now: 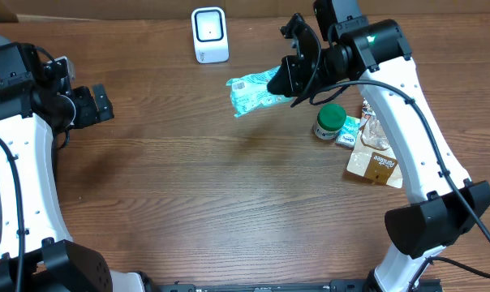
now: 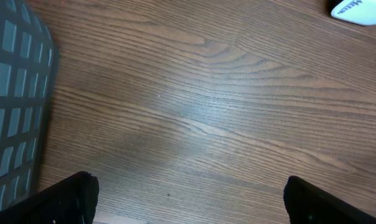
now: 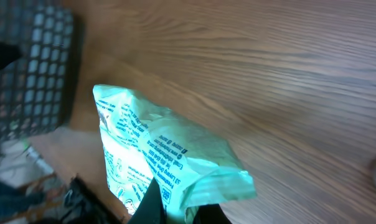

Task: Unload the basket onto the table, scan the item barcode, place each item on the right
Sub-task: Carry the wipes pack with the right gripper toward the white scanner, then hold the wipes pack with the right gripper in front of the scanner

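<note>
You face a brown wood-grain table with a pale sheen; a grey mesh basket stands at its left edge.

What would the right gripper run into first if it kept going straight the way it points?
Nothing nearby, it seems. The right gripper, shut on the teal packet, points across bare table. The scanner stands off to the side of that line. Its height above the wood is unclear.
</note>
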Motion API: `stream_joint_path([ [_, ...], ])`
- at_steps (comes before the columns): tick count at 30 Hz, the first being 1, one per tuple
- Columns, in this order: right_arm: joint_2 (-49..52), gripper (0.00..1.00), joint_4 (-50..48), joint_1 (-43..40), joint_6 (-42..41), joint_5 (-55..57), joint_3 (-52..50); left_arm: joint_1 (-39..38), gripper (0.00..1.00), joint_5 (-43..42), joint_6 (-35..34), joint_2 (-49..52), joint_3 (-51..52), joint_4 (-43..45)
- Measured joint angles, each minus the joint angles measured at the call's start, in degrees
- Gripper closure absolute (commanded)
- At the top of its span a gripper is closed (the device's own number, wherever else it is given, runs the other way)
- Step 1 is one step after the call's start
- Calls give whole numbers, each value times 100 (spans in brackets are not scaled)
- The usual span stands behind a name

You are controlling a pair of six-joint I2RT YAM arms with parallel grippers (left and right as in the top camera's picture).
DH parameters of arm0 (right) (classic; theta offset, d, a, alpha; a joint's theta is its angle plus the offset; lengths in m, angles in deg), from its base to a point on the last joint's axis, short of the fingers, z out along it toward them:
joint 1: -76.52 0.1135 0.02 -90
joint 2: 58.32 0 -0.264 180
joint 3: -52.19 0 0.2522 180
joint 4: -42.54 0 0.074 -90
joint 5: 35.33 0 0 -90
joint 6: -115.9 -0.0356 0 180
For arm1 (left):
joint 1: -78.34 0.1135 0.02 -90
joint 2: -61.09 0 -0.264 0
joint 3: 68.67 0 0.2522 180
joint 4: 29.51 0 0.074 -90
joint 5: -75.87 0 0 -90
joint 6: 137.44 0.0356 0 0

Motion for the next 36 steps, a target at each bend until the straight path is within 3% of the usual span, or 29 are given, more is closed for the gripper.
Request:
stream_joint_path([
  [16, 0, 96, -297, 358, -356, 391, 0, 0, 0, 0, 0, 0, 0, 0],
  [23, 0, 96, -953, 452, -505, 1036, -2, 0, 0, 0, 0, 0, 0, 0],
  [30, 0, 96, -2105, 702, -595, 2190, -4, 0, 0, 0, 0, 0, 0, 0],
  [36, 278, 96, -3971, 1051, 339, 4052, -2, 0, 0, 0, 0, 0, 0, 0],
])
